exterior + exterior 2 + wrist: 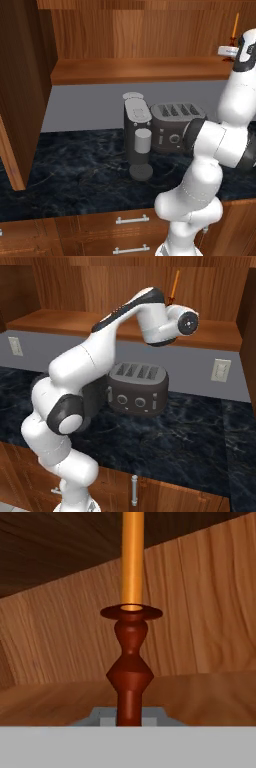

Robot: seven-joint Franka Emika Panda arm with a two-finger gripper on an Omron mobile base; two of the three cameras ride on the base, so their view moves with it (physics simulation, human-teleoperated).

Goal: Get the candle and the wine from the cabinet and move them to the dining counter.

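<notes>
Candle [132,559] and its dark red holder [130,662] are seen upright on the wooden shelf [140,70] inside the cabinet [120,30], near the shelf's right end in the left base view and close before the wooden back wall. In the hand view the holder's stem is centred dead ahead and very close. The pincer itself is hidden behind the wrist in both base views but its fingertips are seen at the bottom of the hand view, one on each side of the stem and close against it.

The step in hand is judged to be the grasp of the candle. It is best done low on the holder, at the narrow stem below the bulge, with the approach kept level and centred so the thin taper is not knocked. A firm, square pinch is called for before any lift, and the lift should be small and straight.

Room is tight above and behind: the back wall is near the candle and the cabinet's upper wood hangs over it. Withdrawal is best made straight back over the shelf's front edge. An open door [20,90] stands at the far left, well apart. Below, a toaster [137,387] and a coffee machine [137,135] stand on the black tabletop [75,170], and they are to be cleared by the elbow on the way out.
</notes>
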